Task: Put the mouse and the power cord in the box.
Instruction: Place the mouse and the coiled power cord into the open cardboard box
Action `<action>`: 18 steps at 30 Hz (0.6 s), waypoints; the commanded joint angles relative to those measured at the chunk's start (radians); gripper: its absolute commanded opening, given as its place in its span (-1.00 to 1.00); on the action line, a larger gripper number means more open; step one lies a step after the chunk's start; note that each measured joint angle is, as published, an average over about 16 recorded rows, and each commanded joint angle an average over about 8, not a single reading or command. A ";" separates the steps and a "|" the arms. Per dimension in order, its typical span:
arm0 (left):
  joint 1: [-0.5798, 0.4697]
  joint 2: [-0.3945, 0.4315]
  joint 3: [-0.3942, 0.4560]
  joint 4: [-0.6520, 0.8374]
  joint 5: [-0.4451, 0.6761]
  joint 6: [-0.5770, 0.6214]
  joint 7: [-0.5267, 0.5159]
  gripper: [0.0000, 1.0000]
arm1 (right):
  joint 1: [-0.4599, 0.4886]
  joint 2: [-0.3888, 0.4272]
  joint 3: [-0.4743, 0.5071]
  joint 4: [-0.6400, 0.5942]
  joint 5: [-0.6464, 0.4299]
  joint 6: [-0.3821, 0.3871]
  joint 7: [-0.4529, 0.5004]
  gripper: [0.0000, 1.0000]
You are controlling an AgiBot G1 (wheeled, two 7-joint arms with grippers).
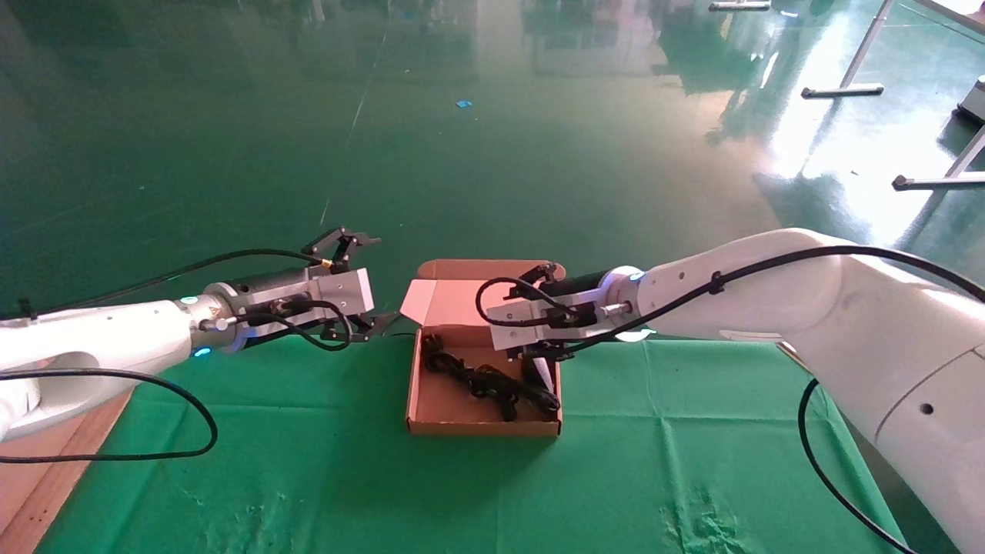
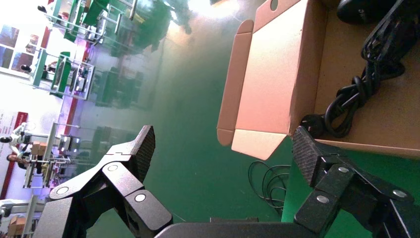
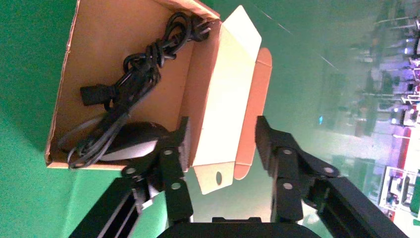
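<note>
Though lidded, tan box [image 1: 431, 404] wide open

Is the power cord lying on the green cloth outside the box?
No, the power cord lies bunched inside the box, on its cardboard floor, next to the mouse.

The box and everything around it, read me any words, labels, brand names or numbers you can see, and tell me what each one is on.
No readable text anywhere.
The box: plain cardboard, no print.
The power cord and mouse: no visible markings.
Left gripper and right gripper: no lettering.
Posters on the far wall: too blurred to read.
</note>
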State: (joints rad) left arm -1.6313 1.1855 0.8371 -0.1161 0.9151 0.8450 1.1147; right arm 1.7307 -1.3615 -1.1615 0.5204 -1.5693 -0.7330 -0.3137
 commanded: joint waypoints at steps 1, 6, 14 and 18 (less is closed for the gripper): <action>-0.002 0.002 0.003 0.004 0.002 -0.003 0.005 1.00 | 0.002 -0.002 -0.001 -0.002 -0.003 0.001 -0.001 1.00; 0.025 -0.026 -0.024 -0.053 -0.007 0.028 -0.058 1.00 | -0.034 0.039 0.047 0.039 0.043 -0.041 0.026 1.00; 0.099 -0.102 -0.098 -0.208 -0.032 0.115 -0.231 1.00 | -0.121 0.139 0.165 0.142 0.155 -0.143 0.093 1.00; 0.137 -0.141 -0.136 -0.287 -0.044 0.159 -0.319 1.00 | -0.166 0.190 0.225 0.193 0.212 -0.194 0.127 1.00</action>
State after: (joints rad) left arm -1.4947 1.0449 0.7010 -0.4027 0.8708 1.0038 0.7958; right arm 1.5649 -1.1712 -0.9370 0.7138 -1.3573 -0.9273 -0.1868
